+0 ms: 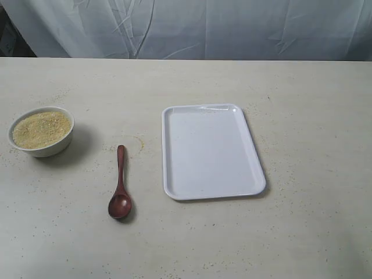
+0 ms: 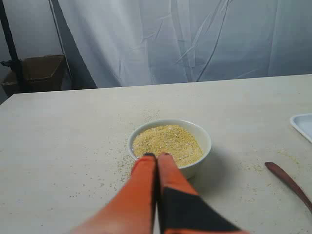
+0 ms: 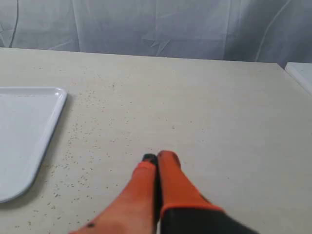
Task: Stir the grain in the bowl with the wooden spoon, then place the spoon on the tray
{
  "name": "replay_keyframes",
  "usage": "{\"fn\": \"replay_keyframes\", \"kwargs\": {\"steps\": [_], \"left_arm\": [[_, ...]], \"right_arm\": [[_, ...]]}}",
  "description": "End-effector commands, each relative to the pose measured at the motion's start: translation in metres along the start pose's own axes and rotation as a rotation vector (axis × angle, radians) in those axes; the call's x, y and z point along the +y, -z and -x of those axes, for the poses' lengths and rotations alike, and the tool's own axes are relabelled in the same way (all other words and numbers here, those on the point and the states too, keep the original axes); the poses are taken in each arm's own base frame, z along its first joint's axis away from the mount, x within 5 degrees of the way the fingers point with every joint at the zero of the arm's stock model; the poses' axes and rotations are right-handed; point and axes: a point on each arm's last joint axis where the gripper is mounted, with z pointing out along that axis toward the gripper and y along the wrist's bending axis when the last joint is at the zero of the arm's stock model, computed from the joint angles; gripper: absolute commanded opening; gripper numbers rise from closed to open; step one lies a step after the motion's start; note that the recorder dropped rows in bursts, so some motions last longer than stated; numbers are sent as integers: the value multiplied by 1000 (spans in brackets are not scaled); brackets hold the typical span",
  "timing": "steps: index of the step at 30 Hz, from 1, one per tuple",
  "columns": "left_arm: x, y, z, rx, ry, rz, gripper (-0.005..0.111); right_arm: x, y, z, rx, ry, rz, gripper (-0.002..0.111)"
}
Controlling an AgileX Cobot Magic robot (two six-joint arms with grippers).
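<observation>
The white bowl (image 1: 42, 132) full of yellow-beige grain (image 1: 40, 128) stands at the table's left. The dark wooden spoon (image 1: 120, 186) lies flat between bowl and white tray (image 1: 210, 152), its oval end nearest the front edge. Neither arm shows in the exterior view. In the left wrist view my left gripper (image 2: 157, 155) is shut and empty, its orange tips just short of the bowl (image 2: 170, 146) and grain (image 2: 167, 143); the spoon's handle (image 2: 288, 184) lies off to one side. My right gripper (image 3: 157, 157) is shut and empty above bare table, beside the tray's corner (image 3: 29, 131).
Scattered loose grains speckle the tabletop (image 1: 302, 116) around the bowl, spoon and tray. A white cloth backdrop (image 1: 192, 26) hangs behind the table's far edge. A cardboard box (image 2: 36, 70) sits beyond the table in the left wrist view.
</observation>
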Motion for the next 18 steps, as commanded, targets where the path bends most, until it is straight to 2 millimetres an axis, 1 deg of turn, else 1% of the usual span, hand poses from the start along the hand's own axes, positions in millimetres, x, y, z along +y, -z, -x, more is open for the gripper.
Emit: {"fn": "replay_keyframes", "kwargs": {"steps": [1, 10, 13, 18], "left_arm": [[0, 0, 0, -9, 0, -3, 0], [0, 0, 0, -9, 0, -3, 0], [0, 0, 0, -9, 0, -3, 0], [0, 0, 0, -9, 0, -3, 0]], "right_arm": [[0, 0, 0, -12, 5, -4, -1], [0, 0, 2, -34, 5, -3, -1], [0, 1, 11, -126, 6, 3, -1], [2, 6, 30, -348, 6, 18, -1]]}}
